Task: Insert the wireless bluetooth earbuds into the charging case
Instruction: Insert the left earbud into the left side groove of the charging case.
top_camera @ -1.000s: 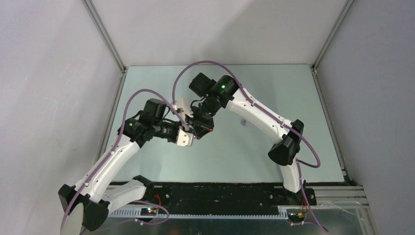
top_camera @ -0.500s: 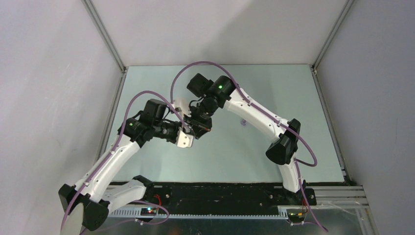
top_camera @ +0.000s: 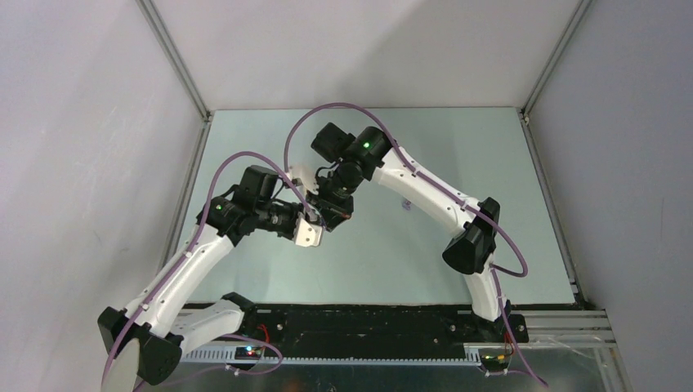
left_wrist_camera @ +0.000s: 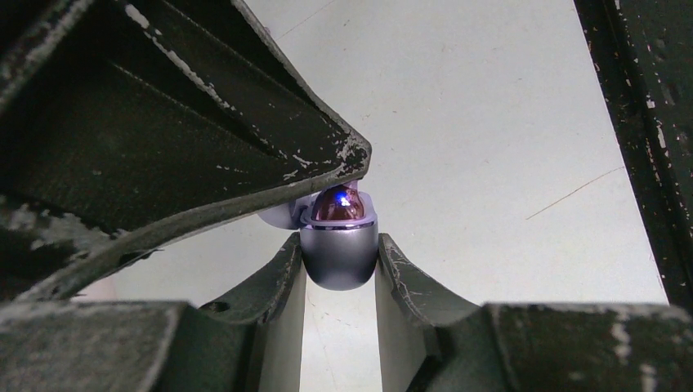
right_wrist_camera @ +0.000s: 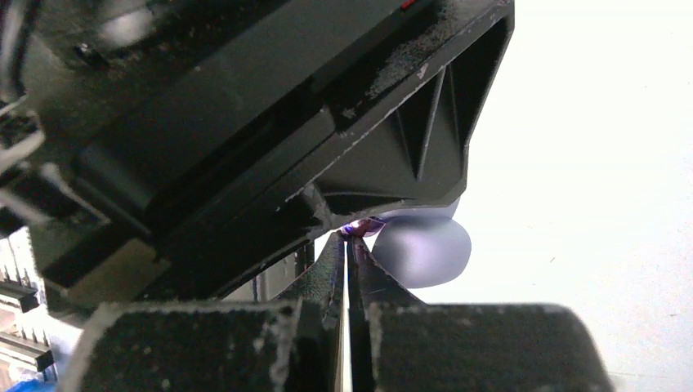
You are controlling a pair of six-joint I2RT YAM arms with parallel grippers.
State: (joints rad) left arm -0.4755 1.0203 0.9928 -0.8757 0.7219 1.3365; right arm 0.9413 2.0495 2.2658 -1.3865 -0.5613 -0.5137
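My left gripper (left_wrist_camera: pixel 338 273) is shut on the grey-purple charging case (left_wrist_camera: pixel 338 255) and holds it above the table with its lid open. A purple earbud (left_wrist_camera: pixel 337 204) sits in the top of the case, with a small blue light on it. My right gripper (right_wrist_camera: pixel 347 238) is shut. Its tips touch that earbud (right_wrist_camera: pixel 365 229) at the case's opening, with the case (right_wrist_camera: pixel 425 249) just to their right. In the top view both grippers meet at the table's centre left, the left gripper (top_camera: pixel 315 226) under the right gripper (top_camera: pixel 331 214). The other earbuds are not clearly seen.
A tiny pale object (top_camera: pixel 405 204) lies on the table to the right of the grippers. A white object (top_camera: pixel 302 175) shows partly behind the cables, just beyond the left gripper. The booth walls stand close on the left, far and right sides.
My right arm has shifted slightly to the left, its tips staying at the case. My left arm has held still with the case.
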